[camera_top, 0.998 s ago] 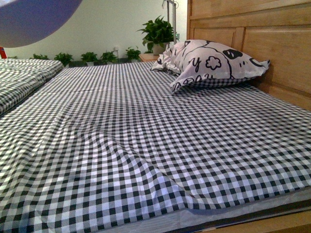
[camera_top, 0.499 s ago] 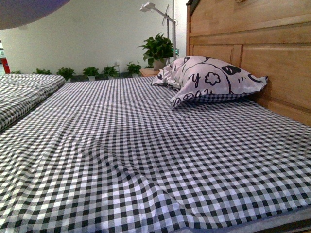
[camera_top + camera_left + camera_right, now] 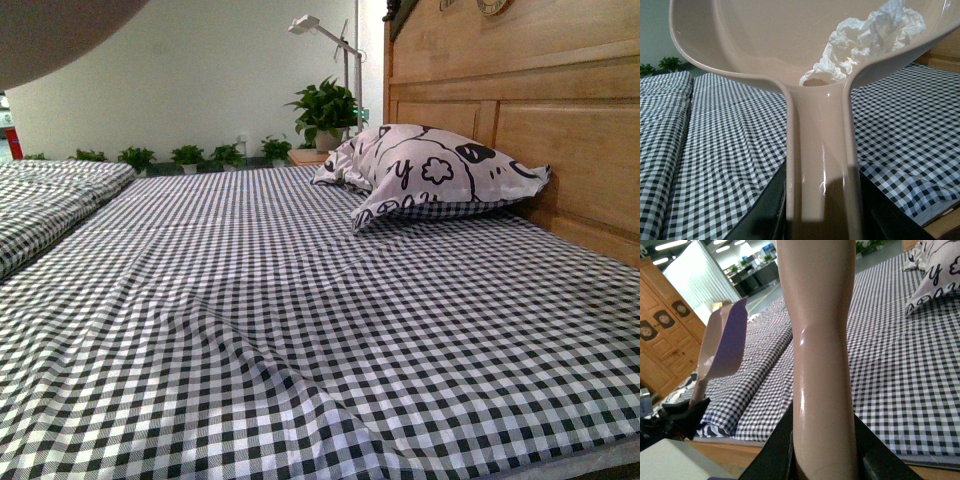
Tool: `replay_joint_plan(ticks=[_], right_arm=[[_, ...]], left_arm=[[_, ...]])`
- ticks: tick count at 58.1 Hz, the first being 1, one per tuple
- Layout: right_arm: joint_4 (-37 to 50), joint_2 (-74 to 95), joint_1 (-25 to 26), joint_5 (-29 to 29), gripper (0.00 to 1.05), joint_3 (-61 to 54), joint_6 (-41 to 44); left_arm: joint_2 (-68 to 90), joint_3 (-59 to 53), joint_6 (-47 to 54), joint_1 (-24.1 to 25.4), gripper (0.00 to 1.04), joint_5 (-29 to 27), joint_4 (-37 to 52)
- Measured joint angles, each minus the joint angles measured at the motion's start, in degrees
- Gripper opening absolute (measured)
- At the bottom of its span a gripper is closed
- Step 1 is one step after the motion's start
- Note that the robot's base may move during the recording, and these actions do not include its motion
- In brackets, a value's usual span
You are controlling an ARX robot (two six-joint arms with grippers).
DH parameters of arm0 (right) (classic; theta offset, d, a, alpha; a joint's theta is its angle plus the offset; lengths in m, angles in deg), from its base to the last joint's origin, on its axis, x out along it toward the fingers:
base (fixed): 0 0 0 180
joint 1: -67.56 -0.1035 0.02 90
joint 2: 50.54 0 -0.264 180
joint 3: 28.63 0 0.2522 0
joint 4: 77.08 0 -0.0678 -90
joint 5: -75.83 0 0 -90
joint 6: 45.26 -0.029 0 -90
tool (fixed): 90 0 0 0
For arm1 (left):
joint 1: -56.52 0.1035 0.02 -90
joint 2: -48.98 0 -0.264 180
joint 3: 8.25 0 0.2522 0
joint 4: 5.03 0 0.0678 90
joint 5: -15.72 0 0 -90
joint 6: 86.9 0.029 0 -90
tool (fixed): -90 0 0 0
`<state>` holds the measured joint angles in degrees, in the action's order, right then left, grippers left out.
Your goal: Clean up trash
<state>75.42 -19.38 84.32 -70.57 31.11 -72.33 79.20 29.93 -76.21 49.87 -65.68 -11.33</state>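
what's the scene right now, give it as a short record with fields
surface: bed sheet, black and white check
trash: crumpled white scrap lying inside the dustpan
left gripper: shut on the dustpan's handle
right gripper: shut on a beige handle; its head is out of frame
pillow: patterned pillow against the wooden headboard

Trash (image 3: 867, 37) lies in dustpan (image 3: 765, 45); pillow (image 3: 435, 170) on bed (image 3: 300, 300) against headboard (image 3: 560, 130).

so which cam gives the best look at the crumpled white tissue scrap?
The left wrist view: the crumpled white tissue scrap lies inside the beige plastic dustpan, near where the pan meets its handle. The front view shows only the checked bedsheet and pillow, no scrap. The right wrist view shows the dustpan from the side, with only a bit of the scrap visible.
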Motion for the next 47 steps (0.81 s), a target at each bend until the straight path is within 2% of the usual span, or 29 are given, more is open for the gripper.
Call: replay_joint_plan(ticks=[16, 47], right_arm=[[1.2, -1.2, 1.4, -1.8, 0.19, -0.8, -3.6], [-1.4, -1.0, 0.4, -0.4, 0.19, -0.7, -1.4]], left_arm=[[-6.1, -0.9, -1.2, -3.3, 0.27, -5.6, -4.2], [-7.1, -1.3, -2.0, -4.3, 0.27, -6.7, -5.2]])
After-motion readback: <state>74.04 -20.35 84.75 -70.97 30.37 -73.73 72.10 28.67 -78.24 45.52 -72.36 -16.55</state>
